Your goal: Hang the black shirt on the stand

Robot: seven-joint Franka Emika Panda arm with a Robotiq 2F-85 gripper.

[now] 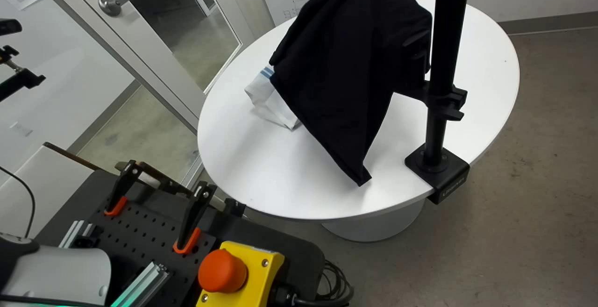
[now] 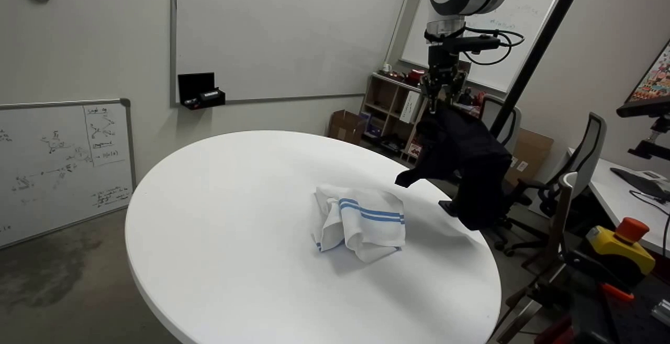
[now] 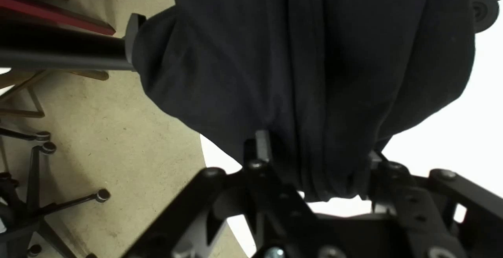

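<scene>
The black shirt (image 1: 336, 73) hangs on the black stand's side arm, over the white table. It also shows in an exterior view (image 2: 471, 161). My gripper (image 2: 444, 104) is above it; the fingers stand apart with a thick bunch of its cloth between them. In the wrist view, the cloth (image 3: 314, 73) narrows in folds into my gripper (image 3: 318, 156). It lies across the stand's side arm, whose round end (image 3: 483, 12) shows at the right. The pole (image 3: 67, 50) runs off to the left. Most of the side arm is hidden by the shirt.
The stand's base (image 1: 437, 169) is clamped to the edge of the round white table (image 1: 280, 176). A white towel with blue stripes (image 2: 361, 221) lies crumpled on the table. A yellow box with a red button (image 1: 243, 274) is at the front of a dark bench.
</scene>
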